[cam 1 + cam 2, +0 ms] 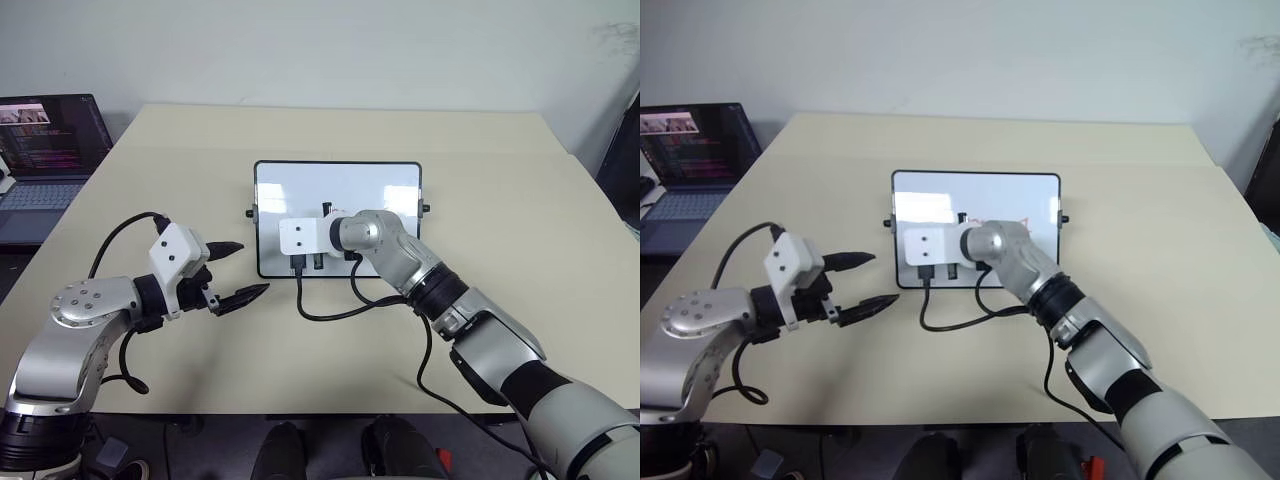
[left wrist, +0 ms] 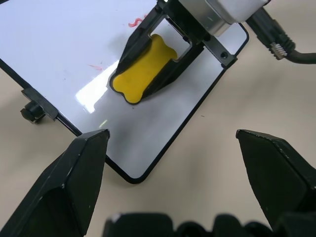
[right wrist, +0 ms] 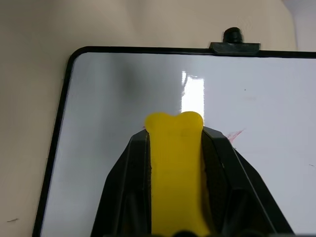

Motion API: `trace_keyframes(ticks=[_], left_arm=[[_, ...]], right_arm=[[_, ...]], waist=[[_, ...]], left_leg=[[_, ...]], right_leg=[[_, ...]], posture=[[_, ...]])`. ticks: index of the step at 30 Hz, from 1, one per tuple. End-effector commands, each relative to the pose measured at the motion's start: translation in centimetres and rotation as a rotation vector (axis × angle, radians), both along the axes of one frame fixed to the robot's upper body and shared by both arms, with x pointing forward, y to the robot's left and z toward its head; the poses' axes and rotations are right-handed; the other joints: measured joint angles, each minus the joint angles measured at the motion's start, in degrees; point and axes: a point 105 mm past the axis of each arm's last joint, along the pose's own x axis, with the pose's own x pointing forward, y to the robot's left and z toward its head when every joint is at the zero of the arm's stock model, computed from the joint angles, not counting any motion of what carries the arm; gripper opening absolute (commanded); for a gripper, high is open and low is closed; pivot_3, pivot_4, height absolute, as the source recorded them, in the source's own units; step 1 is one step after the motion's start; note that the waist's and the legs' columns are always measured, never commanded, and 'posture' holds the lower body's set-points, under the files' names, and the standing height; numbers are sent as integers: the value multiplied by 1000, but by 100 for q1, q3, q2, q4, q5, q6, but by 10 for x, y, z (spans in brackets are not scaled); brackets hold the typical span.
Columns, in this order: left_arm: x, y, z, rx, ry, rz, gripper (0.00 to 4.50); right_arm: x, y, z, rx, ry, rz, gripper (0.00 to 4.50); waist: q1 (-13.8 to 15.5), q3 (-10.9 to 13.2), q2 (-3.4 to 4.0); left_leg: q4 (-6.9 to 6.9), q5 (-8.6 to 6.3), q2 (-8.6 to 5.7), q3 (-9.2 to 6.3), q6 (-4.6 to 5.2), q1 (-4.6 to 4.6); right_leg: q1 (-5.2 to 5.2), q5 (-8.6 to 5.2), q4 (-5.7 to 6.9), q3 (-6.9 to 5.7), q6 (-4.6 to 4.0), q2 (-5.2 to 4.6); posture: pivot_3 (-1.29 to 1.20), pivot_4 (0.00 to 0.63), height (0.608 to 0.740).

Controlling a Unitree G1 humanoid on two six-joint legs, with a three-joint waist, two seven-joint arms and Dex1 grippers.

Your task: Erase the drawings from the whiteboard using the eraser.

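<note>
Nearest to the robot, the left gripper (image 1: pixel 240 272) hangs over the bare beige table (image 1: pixel 520 230) with its two black fingers spread apart and nothing between them; it is beside the whiteboard's near corner, not touching it.

A little farther, the right gripper (image 2: pixel 126 79) is clamped on the eraser (image 2: pixel 140 69), a yellow block that sticks out past the fingertips. Its front edge seems to be on the whiteboard (image 1: pixel 300 185) or just above it, in the half near the side knob (image 3: pixel 232 35).

Some of the drawings (image 2: pixel 136 21) remain as faint red strokes just beside the eraser, toward the board's middle.

To do this step well, I think the eraser face should lie flat on the glossy surface, with even pressure, and sweep sideways across the red marks in overlapping passes. The board is light and may slide, so a gentle push is safer.

Farthest, a laptop (image 1: pixel 45 150) stands open at the table's left edge.
</note>
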Motion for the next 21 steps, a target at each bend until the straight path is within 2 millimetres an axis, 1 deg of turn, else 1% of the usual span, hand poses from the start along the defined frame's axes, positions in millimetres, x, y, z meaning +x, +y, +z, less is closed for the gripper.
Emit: trace_keyframes(ticks=[1,4,8,11,13,14,16,17,18,20,21], left_arm=[[0,-7,7,-8,-31,-34,4500],[-1,-7,7,-10,-29,-37,4500],[0,-8,7,-11,-28,-41,4500],[1,-9,7,-10,-28,-44,4500],[1,-9,7,-8,-27,-49,4500],[1,-9,7,-8,-27,-50,4500],[2,-10,7,-7,-27,-53,4500],[3,-10,7,-6,-28,-55,4500],[3,-10,8,-7,-29,-56,4500],[4,-10,9,-6,-33,-59,4500],[4,-11,9,-7,-35,-61,4500]], right_arm=[[23,-16,24,84,-86,-121,1049],[24,-16,21,76,-71,-120,1049],[10,-18,-8,-12,43,-71,1048],[1,-20,-21,-73,97,-36,1048],[1,-20,-20,-65,82,-35,1048],[2,-19,-16,-47,60,-42,1048],[9,-16,3,30,-7,-61,1048],[9,-13,13,87,-7,-62,1048],[7,-11,19,133,11,-57,1048],[0,-10,25,205,70,-38,1048],[-7,-10,28,260,122,-25,1048]], waist=[[9,0,0],[7,0,-1],[2,-1,-1],[1,0,0],[0,0,-1],[0,0,0],[0,1,0],[0,1,0],[1,2,1],[4,5,0],[7,5,0]], left_leg=[[0,2,0,-2,1,0],[0,3,-1,0,0,-2],[-6,2,1,4,0,-3],[-8,2,1,2,0,-3],[-8,2,1,3,0,-2],[-7,2,1,1,0,-2],[-6,2,0,1,0,-1],[-5,2,1,0,0,-2],[-5,2,1,0,0,-2],[-5,3,1,-1,0,-5],[-5,2,2,-1,0,-9]], right_leg=[[0,1,0,-2,-2,1],[0,1,-3,0,-2,0],[-2,1,-6,2,-2,0],[-2,1,-6,1,-2,0],[-2,1,-5,2,-2,0],[-1,1,-5,0,-2,0],[-1,1,-5,0,-2,1],[-1,1,-5,-1,-2,2],[-1,1,-4,1,-2,2],[-3,1,-5,-1,-2,3],[-4,1,-7,-1,-2,3]], posture=[[0,150,740],[0,150,740],[0,150,740],[0,150,740],[0,150,740],[0,150,740],[0,150,740],[0,150,740],[0,150,740],[0,150,740],[0,150,740]])
